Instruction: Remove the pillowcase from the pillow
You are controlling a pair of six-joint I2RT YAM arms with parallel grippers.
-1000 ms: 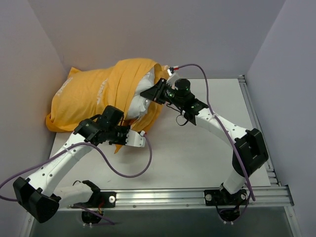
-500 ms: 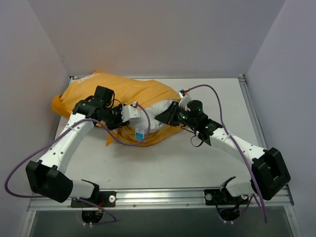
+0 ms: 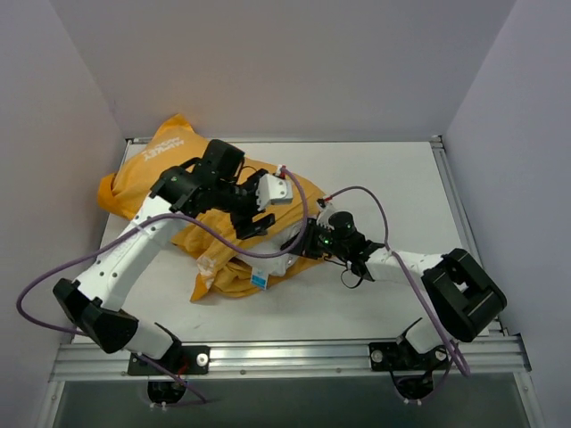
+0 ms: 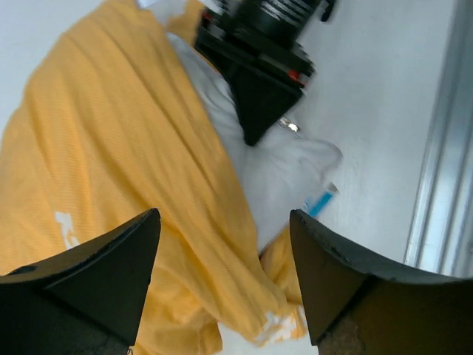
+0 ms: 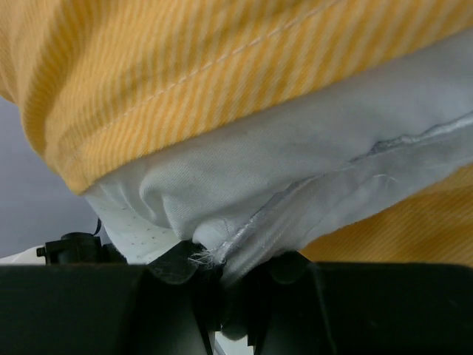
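Near the middle of the table (image 3: 401,187), a bared corner of the pillow (image 5: 310,170) is clamped by the right gripper (image 5: 235,272), the half-peeled pillowcase (image 4: 111,148) is overhung by the wide-open left gripper (image 4: 223,214), and a hem grasp is judged due next.

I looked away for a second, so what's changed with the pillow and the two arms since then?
The right gripper, shut on the white end of the pillow throughout, dragged it toward the near edge. The left gripper swung from the near side of the pillowcase to above it, open. The pillow stays mostly inside.
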